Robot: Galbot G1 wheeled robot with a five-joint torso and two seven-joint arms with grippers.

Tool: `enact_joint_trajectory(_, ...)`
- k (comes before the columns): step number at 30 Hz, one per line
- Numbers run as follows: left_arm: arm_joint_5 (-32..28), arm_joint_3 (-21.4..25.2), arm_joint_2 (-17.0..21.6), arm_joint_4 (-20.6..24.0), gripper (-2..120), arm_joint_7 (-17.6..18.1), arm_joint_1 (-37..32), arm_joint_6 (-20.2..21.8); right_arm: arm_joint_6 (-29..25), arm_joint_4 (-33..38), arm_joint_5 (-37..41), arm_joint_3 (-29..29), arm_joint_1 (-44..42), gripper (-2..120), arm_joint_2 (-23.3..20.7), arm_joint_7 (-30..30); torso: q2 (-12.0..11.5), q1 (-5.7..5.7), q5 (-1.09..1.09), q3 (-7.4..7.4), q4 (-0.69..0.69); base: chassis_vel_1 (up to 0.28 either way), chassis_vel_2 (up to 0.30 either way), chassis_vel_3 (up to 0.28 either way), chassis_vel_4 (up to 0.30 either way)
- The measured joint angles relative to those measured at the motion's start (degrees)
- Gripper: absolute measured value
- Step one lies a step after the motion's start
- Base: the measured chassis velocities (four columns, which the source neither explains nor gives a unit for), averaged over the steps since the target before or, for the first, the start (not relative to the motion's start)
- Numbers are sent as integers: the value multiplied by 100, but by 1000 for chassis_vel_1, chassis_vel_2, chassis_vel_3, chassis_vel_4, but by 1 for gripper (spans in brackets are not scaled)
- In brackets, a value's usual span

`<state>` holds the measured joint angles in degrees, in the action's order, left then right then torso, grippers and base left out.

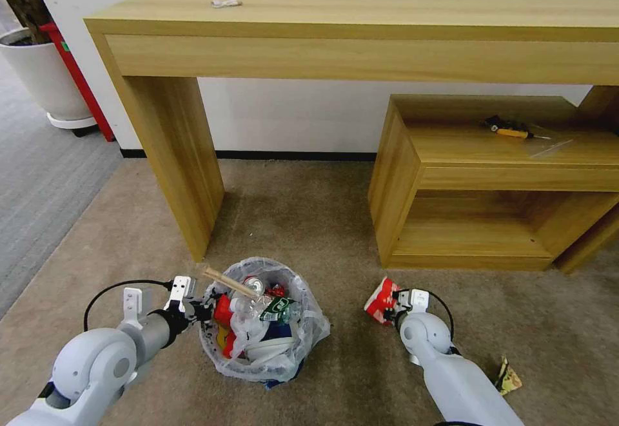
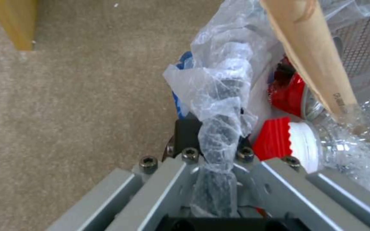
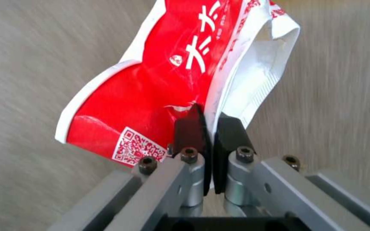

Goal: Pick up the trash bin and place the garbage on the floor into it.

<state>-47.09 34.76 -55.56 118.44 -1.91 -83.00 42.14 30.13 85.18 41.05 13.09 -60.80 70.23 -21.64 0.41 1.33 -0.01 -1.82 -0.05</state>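
On the beige carpet, my left claw (image 2: 213, 141) is pinching the rim of the small round dark trash bin lined with a crinkly translucent white plastic bag (image 1: 308, 323), its black pads closed over the bunched liner. The bin is sitting just in front of the tall light-wood desk (image 1: 361, 17), near its left leg, and is already holding a wooden stick (image 1: 229, 281) leaning across the top, a crushed red can (image 2: 290, 94), a clear plastic bottle with a white cap (image 2: 343, 147) and other wrappers. To the right, well apart from the bin, my right claw (image 3: 209, 128) is gripping a crumpled red-and-white snack bag (image 3: 159, 83) by its torn white edge. A small crumpled yellowish wrapper (image 1: 507, 376) is lying on the carpet beside my right arm.
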Motion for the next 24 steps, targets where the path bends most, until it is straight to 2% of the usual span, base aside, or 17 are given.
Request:
enact_joint_trajectory(2, 77, 41, 1, 0, 0, 11, -28, 0, -205, 745, -130, 31, -100, 0, -269, 315, 0, 0, 1, 0, 1, 0, 0, 0, 0)
enact_joint_trajectory(3, 77, 41, 1, 0, 0, 11, -28, 0, -205, 745, -130, 31, -100, 0, -269, 315, 0, 0, 1, 0, 1, 0, 0, 0, 0)
enact_joint_trajectory(5, 204, 45, 5, -13, 0, 18, -4, 0, -280, 1472, -132, 72, -159, 0, -650, 598, 0, 0, 1, 0, 1, 0, 0, 0, 0)
enact_joint_trajectory(6, 204, 45, 5, -13, 0, 18, -4, 0, -280, 1472, -132, 72, -159, 0, -650, 598, 0, 0, 1, 0, 1, 0, 0, 0, 0)
enact_joint_trajectory(9, 229, -23, 17, -69, 0, 120, 108, 0, -450, 2355, -181, 174, -151, 0, -1269, 1392, 0, 0, -1, 0, -1, 0, 0, 0, 0)
enact_joint_trajectory(10, 229, -23, 17, -69, 0, 120, 108, 0, -450, 2355, -181, 174, -151, 0, -1269, 1392, 0, 0, -1, 0, -1, 0, 0, 0, 0)
enact_joint_trajectory(14, 165, -288, 58, -261, 0, 335, 450, 0, -667, 2982, -259, 103, 213, 0, -1931, 2787, 0, 0, 0, 0, 2, 0, 0, 0, 0)
enact_joint_trajectory(15, 165, -288, 58, -261, 0, 335, 450, 0, -667, 2982, -259, 103, 213, 0, -1931, 2787, 0, 0, 0, 0, 2, 0, 0, 0, 0)
enact_joint_trajectory(17, 108, -513, 77, -406, 0, 405, 748, 0, -651, 3152, -140, -33, 538, 0, -2192, 3371, 0, 0, 0, 0, 1, 0, 0, 0, 0)
enact_joint_trajectory(22, -8, -918, 128, -651, 0, 475, 1309, 0, -451, 3336, 16, -440, 1088, 0, -2421, 3847, 0, 0, 0, 0, -1, 0, 0, 0, 0)
enact_joint_trajectory(24, -212, -1297, 160, -817, 0, 624, 1761, -2, -232, 3399, 72, -934, 1591, 0, -2479, 3891, 0, 1, 0, -1, 1, 0, 0, 0, 0)
